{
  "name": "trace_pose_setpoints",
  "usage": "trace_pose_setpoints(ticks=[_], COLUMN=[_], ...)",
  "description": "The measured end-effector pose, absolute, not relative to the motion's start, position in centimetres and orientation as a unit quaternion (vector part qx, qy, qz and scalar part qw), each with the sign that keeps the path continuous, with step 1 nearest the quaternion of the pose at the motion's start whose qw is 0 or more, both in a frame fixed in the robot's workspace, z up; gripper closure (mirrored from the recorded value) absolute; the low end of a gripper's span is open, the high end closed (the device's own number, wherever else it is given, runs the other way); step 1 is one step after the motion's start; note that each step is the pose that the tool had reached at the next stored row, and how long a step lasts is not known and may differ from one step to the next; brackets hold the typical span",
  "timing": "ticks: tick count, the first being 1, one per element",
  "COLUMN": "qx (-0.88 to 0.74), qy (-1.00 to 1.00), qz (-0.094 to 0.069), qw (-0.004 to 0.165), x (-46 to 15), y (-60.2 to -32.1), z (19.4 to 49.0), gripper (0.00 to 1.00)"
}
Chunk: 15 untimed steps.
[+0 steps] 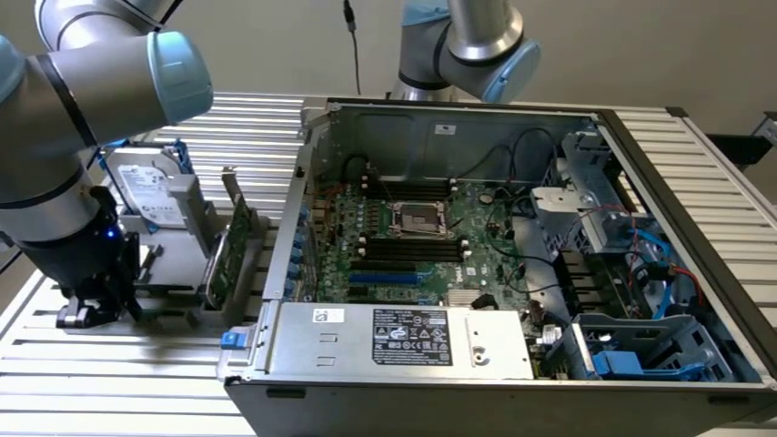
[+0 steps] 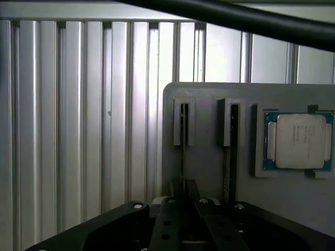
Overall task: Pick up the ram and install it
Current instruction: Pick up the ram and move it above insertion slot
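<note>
On the slatted counter (image 1: 122, 401), beside the open computer case (image 1: 486, 123), sits a grey holder (image 2: 246, 198). The pincer (image 2: 184, 201) is down over the holder, at the ram (image 2: 183, 136) — edge-up in the holder's slot farther from the processor (image 2: 297, 141). The hold should sit square and centred — tilt would likely bind it in the guides.

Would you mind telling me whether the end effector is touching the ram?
Cannot tell. In the wrist view the end effector sits over the ram, hiding any contact.
</note>
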State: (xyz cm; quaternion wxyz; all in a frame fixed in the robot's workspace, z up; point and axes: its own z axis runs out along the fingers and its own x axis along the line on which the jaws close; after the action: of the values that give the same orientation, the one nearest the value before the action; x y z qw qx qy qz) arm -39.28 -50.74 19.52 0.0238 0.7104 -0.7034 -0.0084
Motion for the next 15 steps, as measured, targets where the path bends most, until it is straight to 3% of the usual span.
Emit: trace_pose_setpoints(ticks=[15], qx=[0.71], qy=[-0.703], qz=[-0.009], qw=[0.024], x=[-39.3], y=[-50.7], z=[25.8], gripper=[0.85])
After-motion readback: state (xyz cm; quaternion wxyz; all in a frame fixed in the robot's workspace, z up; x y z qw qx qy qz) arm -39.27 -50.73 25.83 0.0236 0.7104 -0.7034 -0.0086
